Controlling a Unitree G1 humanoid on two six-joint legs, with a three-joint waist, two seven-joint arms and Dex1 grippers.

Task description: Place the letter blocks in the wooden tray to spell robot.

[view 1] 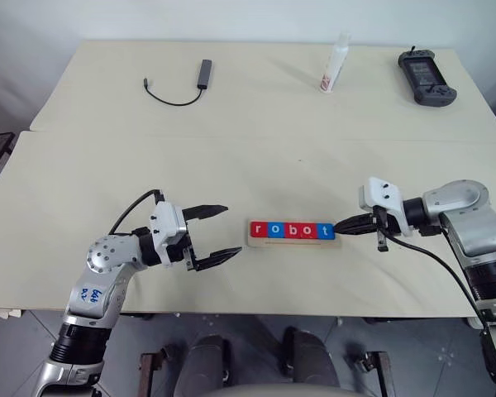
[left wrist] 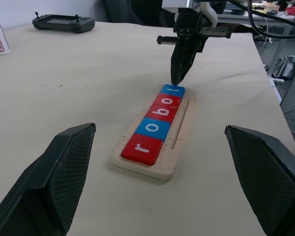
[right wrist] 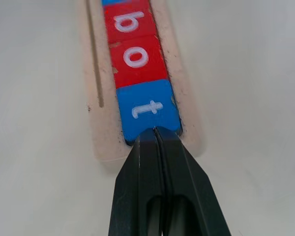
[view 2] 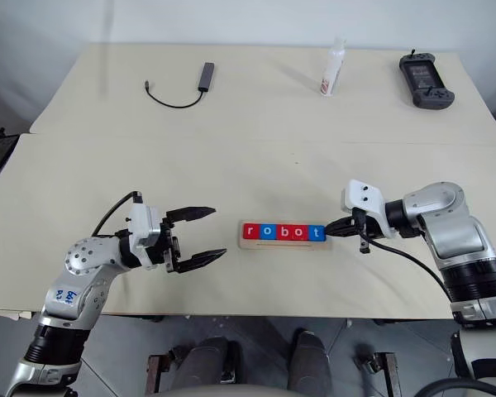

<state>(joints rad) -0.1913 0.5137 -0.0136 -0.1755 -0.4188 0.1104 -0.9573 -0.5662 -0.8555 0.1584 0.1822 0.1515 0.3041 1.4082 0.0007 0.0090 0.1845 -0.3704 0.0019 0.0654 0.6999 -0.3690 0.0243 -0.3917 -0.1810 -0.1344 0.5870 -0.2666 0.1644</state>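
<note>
Five letter blocks point(view 1: 293, 231) spell robot in the wooden tray point(view 1: 291, 241); right gripper point(view 1: 341, 225), closed and empty, nudges t from 3 o'clock; left gripper point(view 1: 223, 231) gapes; next: withdraw

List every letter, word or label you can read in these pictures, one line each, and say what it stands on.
"r" – red letter block, at the wooden tray's left end
"o" – blue block
"b" – red block
"o" – red block
"t" – blue block, at the right end
Red print on the white bottle: too small to read
Blue handwriting on the left arm: unreadable
</note>
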